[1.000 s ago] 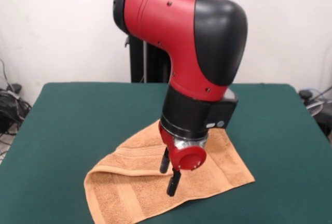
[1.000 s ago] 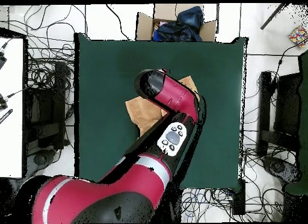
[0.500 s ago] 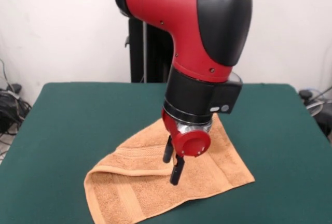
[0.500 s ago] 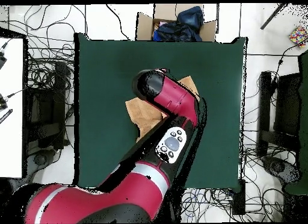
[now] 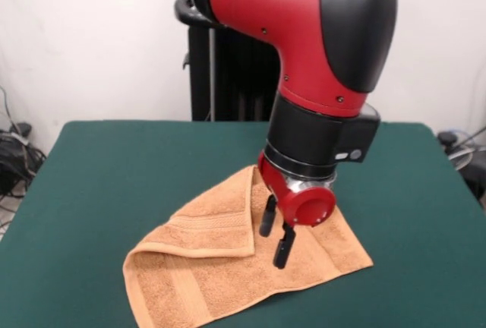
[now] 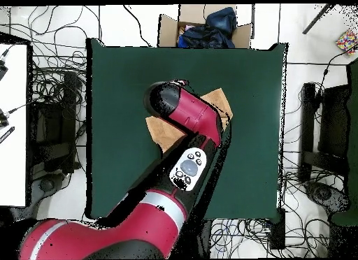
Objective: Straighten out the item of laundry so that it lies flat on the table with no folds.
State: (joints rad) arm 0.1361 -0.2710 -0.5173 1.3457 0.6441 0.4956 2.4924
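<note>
The item of laundry (image 5: 205, 271), an orange-tan towel, lies on the green table (image 5: 114, 168) towards its front edge. One layer is folded over in a triangle, with its edge running down the middle. A woven band stripe shows on the left part. My gripper (image 5: 275, 234) hangs over the towel's right half, just right of the folded edge. It is open with nothing between its fingers (image 5: 282, 250), whose tips are well above the cloth. In the overhead view the arm hides most of the towel (image 6: 161, 128), and only its corners show on the table (image 6: 126, 75).
In the overhead view a cardboard box (image 6: 203, 28) with dark clothes stands just beyond the table's top edge. Cables (image 6: 52, 96) lie on the floor around the table. Wide green surface surrounds the towel on the left and right.
The arm has swung to the right in the front view, carrying the open gripper from the towel's middle to its right half. The towel has not moved.
</note>
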